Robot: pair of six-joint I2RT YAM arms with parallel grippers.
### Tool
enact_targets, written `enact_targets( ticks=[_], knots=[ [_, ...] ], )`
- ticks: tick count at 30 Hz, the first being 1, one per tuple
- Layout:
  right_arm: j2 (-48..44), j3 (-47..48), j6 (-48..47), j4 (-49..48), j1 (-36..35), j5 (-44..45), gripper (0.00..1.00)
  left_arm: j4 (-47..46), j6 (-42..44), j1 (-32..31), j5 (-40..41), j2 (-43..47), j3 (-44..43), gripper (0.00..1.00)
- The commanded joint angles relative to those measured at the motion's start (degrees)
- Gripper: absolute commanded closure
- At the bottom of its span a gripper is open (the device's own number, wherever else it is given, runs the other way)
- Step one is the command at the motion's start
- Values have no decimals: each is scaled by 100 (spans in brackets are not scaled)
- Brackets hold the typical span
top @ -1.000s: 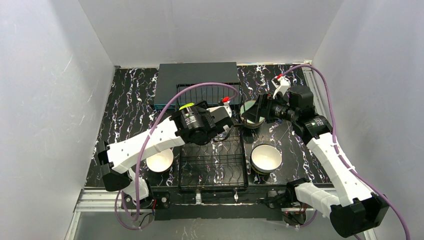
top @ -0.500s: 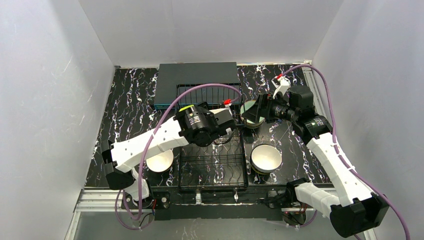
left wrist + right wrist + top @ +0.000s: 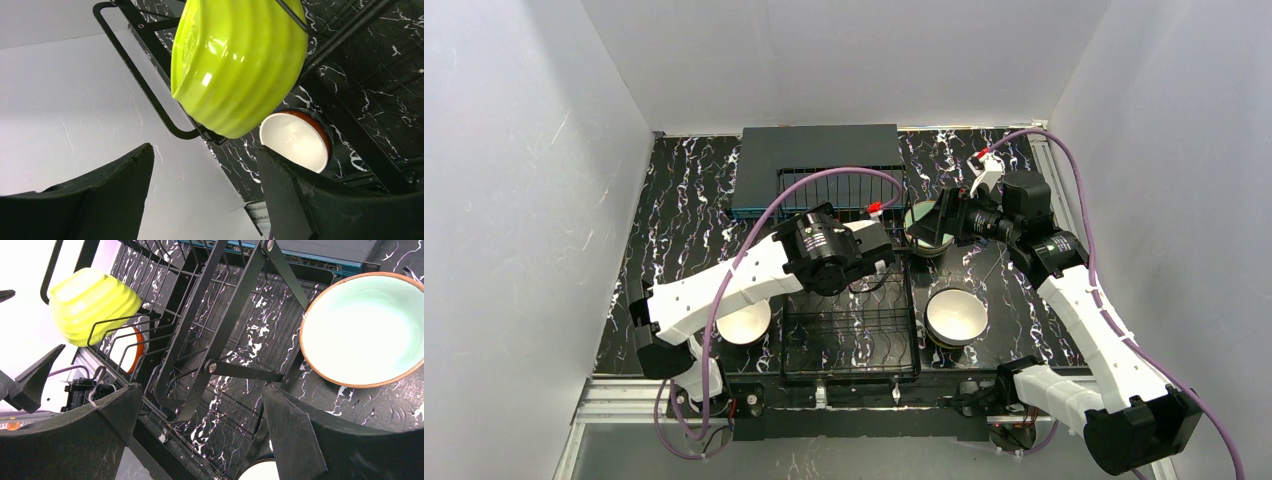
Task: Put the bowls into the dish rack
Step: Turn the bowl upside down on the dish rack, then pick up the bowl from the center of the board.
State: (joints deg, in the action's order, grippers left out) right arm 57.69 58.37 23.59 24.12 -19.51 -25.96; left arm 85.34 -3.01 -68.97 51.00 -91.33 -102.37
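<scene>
**Hidden or cut off.** In the overhead view the left arm [image 3: 724, 285] reaches over the far half of the large black wire dish rack [image 3: 852, 335]. It covers both its own fingers and the bowl in the rack. In the right wrist view a white bowl rim [image 3: 260, 472] is cut off by the lower edge.

**Left wrist view.** A lime green ribbed bowl [image 3: 240, 65] stands on edge among the rack's wires, with its top out of frame. The left fingers [image 3: 100, 200] are spread wide with nothing between them, and they are clear of the bowl. Beyond the rack frame a white-lined bowl with an orange-brown outside [image 3: 295, 140] sits upright on the black, white-veined worktop [image 3: 380, 115].

**Right wrist view.** The right fingers [image 3: 320, 440] are also wide apart and hold nothing. A mint bowl with an orange-brown rim [image 3: 365, 330] sits upright on the worktop just beside the rack. A rack bar crosses its left edge, so whether the two touch cannot be told.

**Contents.** The lime bowl is the only thing seen in the rack — the near half shows bare wire. Overhead, one white-lined bowl sits on the worktop left of the rack [image 3: 744, 320] and another right of it [image 3: 956, 315]. A flat dark grey rectangular box [image 3: 819, 160] lies behind the rack.
</scene>
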Motion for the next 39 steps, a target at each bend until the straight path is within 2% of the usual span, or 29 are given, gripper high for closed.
enact_targets(
  ticks=[1,7,15,18,27,39],
  knots=[
    [-86,96,-28,-111,32,-111,1,13,-131,-46,-268,406,-55,26],
    [-61,152,-22,-112,26,-120,1,-540,-117,-47,-926,860,29,22],
    [-55,193,-39,-83,28,-136,1,-1962,-305,-46,-1993,1867,714,11],
    [-41,208,-39,-87,33,-144,1,-2468,-629,-46,-2261,2329,1110,3],
    [-21,245,-39,-89,34,-177,1,-4275,-1981,-46,-2550,3996,2899,2],
    [-49,193,-48,-67,29,-183,1,-4368,-3593,-46,-2465,4873,4537,2]
  ],
)
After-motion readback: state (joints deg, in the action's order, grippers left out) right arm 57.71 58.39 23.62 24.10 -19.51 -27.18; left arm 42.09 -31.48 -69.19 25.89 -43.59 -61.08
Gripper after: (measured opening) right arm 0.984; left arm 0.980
